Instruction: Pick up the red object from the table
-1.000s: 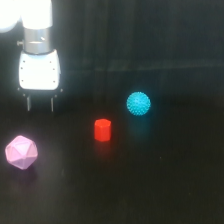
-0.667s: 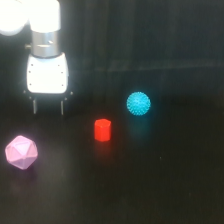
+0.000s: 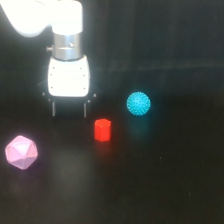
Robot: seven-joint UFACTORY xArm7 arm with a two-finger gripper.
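Note:
The red object (image 3: pixel 102 129) is a small bright red short cylinder standing on the black table (image 3: pixel 165 180), near the middle of the exterior view. My gripper (image 3: pixel 69 109) hangs from the white arm just to the exterior view's left of it and slightly behind. Its two dark fingers point down, spread apart and empty. The fingertips are close to the table. The red object is apart from the gripper, untouched.
A cyan spiky ball (image 3: pixel 138 103) lies to the exterior view's right of the red object, a little further back. A pink polyhedron (image 3: pixel 21 152) lies at the left, nearer the front.
The gripper has moved toward the exterior view's right, closer to the red object. The three objects have not moved.

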